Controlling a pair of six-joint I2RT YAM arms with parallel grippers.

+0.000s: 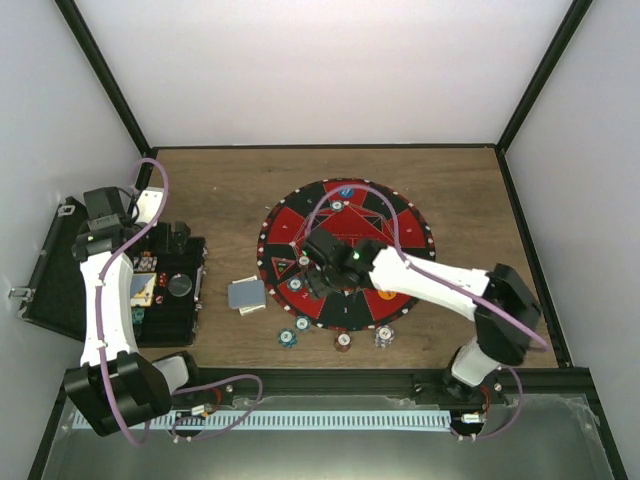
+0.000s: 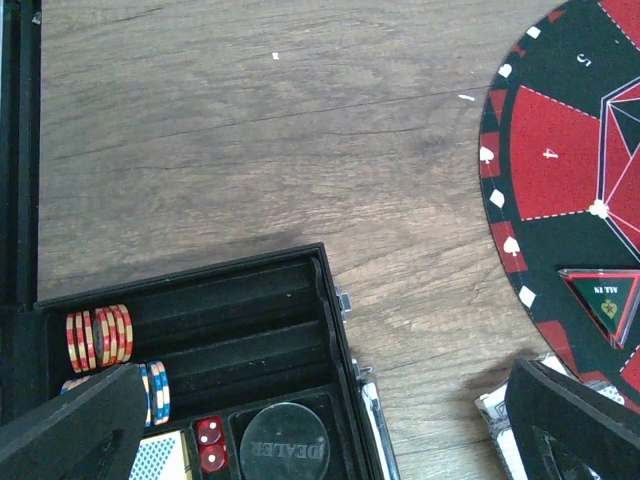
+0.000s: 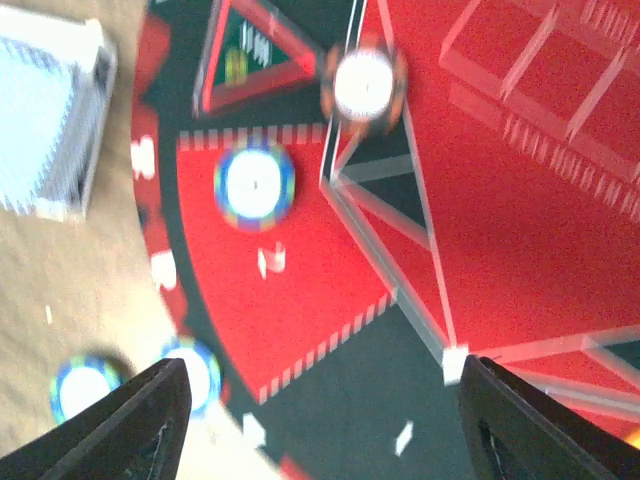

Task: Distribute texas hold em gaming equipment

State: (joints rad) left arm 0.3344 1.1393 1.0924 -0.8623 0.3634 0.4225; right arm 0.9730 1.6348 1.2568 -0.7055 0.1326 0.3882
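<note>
Over the wooden table (image 1: 220, 190), between white walls (image 1: 320, 70), left pincer (image 2: 330, 370) and right pincer (image 3: 322, 365) gape empty.

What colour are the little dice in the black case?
The dice are red with white dots; the left wrist view shows them best.
</note>
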